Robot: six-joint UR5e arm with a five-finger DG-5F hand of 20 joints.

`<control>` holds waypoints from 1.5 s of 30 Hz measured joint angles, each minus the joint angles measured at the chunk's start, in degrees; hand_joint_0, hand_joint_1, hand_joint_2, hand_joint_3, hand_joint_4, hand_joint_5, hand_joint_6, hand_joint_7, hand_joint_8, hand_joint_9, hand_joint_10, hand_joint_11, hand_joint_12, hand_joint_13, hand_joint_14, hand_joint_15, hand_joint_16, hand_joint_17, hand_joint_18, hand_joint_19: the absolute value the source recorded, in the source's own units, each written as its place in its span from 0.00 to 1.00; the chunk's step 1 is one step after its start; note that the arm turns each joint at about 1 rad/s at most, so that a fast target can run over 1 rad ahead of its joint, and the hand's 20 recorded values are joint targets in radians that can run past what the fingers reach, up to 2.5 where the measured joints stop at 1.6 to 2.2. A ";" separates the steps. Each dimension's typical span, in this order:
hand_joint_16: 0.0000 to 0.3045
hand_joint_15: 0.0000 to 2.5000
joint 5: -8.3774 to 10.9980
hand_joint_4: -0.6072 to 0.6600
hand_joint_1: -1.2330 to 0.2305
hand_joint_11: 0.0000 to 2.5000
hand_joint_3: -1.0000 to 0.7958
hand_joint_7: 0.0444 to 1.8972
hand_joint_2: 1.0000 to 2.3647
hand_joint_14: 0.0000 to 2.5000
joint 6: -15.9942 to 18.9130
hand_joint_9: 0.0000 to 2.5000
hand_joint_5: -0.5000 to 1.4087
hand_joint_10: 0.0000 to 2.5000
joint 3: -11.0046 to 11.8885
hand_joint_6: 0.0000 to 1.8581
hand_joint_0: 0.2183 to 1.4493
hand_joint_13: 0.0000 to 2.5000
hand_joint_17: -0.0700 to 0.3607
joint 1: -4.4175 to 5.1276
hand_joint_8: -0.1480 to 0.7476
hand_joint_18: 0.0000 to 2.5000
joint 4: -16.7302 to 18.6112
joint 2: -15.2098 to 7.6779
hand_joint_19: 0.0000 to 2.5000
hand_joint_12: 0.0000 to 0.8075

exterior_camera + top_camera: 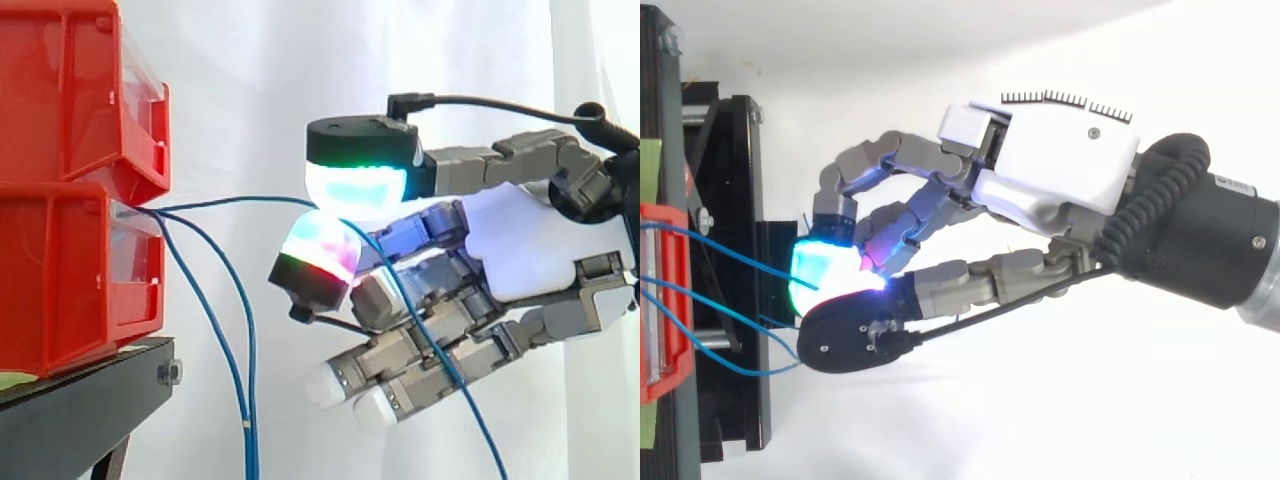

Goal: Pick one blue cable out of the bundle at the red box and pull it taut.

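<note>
One blue cable (pixel 240 201) pinched by the hand (pixel 530 250) at frame centre.
The side view shows two stacked red bins (pixel 70 280) at left on a black stand (pixel 70 410). Three blue cables leave the gap between them: one runs nearly level to the fingers (pixel 355 185), which clamp it, and two hanging cables (pixel 248 350) droop. The top view shows the hand's white back (pixel 1060 170) and the three strands side by side.
</note>
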 measured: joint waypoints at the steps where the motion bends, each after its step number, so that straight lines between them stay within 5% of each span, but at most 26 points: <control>1: 0.17 0.13 -0.04 0.53 0.40 0.43 0.42 0.56 0.01 0.00 0.05 0.41 0.19 0.00 -0.18 0.50 0.29 0.24 0.43 0.01 0.53 0.23 0.02 0.00 0.10 0.49; 15: 0.17 0.13 -0.07 0.54 0.41 0.43 0.41 0.58 0.01 0.00 0.56 0.42 0.20 0.00 -0.91 0.50 0.29 0.24 0.43 0.11 0.54 0.24 0.14 0.04 0.10 0.49; 27: 0.17 0.13 -0.01 0.50 0.27 0.45 0.53 0.63 0.02 0.00 0.56 0.44 0.20 0.00 -0.93 0.50 0.33 0.27 0.43 0.14 0.55 0.27 0.14 0.01 0.09 0.49; 45: 0.18 0.13 -0.18 0.51 0.29 0.41 0.53 0.60 0.01 0.00 0.30 0.42 0.20 0.00 -1.29 0.51 0.33 0.26 0.45 0.28 0.56 0.27 0.18 -0.01 0.09 0.51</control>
